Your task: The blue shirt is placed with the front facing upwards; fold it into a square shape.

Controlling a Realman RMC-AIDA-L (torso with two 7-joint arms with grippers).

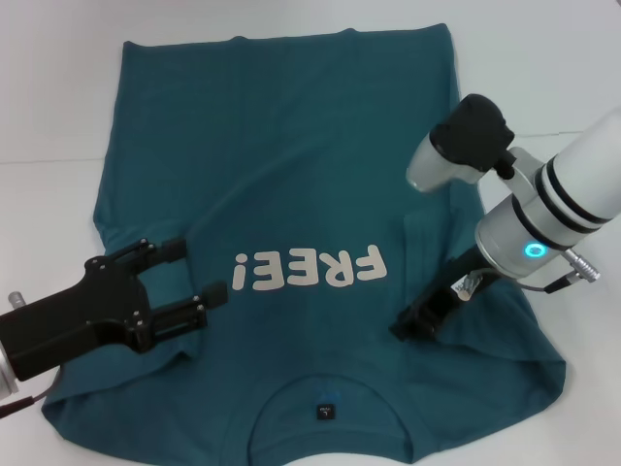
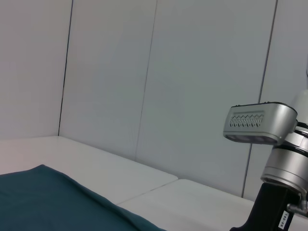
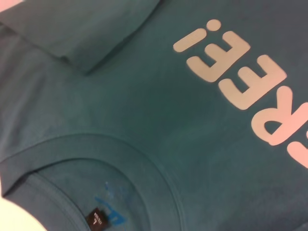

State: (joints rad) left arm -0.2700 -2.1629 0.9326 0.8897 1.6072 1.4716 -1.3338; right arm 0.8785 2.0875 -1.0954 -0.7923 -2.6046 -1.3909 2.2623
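The blue shirt (image 1: 291, 165) lies spread on the white table, front up, with its off-white "FREE!" print (image 1: 309, 269) at mid-chest and its round neck with a small dark label (image 1: 325, 412) at the near edge. My left gripper (image 1: 200, 271) hovers open over the shirt's left side, beside the print, holding nothing. My right gripper (image 1: 412, 320) is low over the shirt's right side, just right of the print. The right wrist view shows the shirt's (image 3: 120, 110) collar (image 3: 106, 154), label (image 3: 97, 220) and print (image 3: 250, 91) close up. In the left wrist view, a corner of the shirt (image 2: 43, 202) shows.
White table (image 1: 49, 107) surrounds the shirt on the left, far and right sides. The left wrist view shows the grey wall panels (image 2: 144, 72) behind the table and my right arm (image 2: 274, 144) at the side.
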